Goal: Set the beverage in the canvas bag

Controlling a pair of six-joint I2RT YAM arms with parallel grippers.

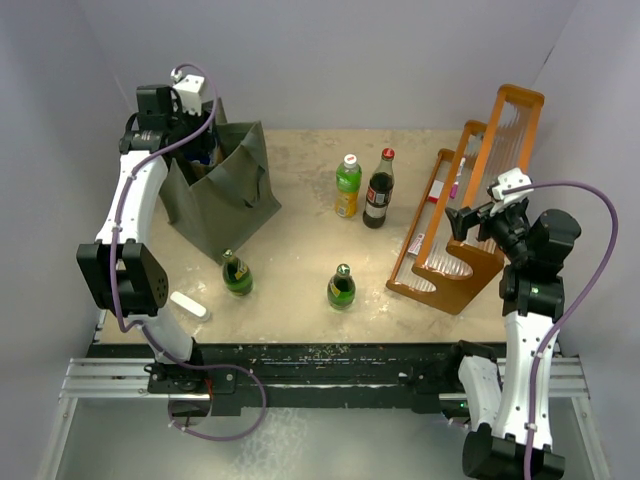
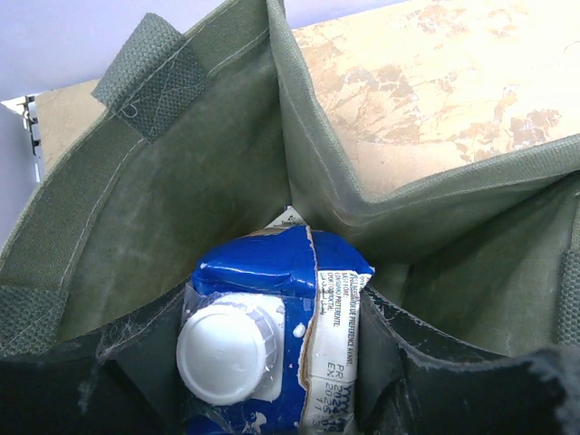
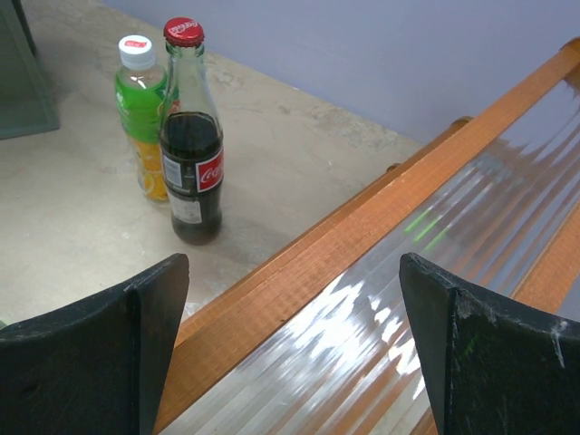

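The canvas bag (image 1: 228,195) is a dark olive tote standing open at the back left of the table. My left gripper (image 1: 192,148) reaches down into its mouth. In the left wrist view the beverage, a blue carton (image 2: 263,263) with a white screw cap (image 2: 220,352), sits between the black fingers (image 2: 410,362) of my left gripper (image 2: 272,358), which is shut on it. The bag's green walls (image 2: 181,208) rise all around the carton. My right gripper (image 1: 466,221) hangs open over the orange rack at the right, holding nothing.
An orange wooden rack (image 1: 443,277) with clear slats stands at the right, right under my right gripper (image 3: 294,299). A cola bottle (image 1: 378,190) and a green-yellow bottle (image 1: 347,187) stand mid-table. Two small green bottles (image 1: 237,273) (image 1: 341,287) stand nearer the front. A white piece (image 1: 188,305) lies front left.
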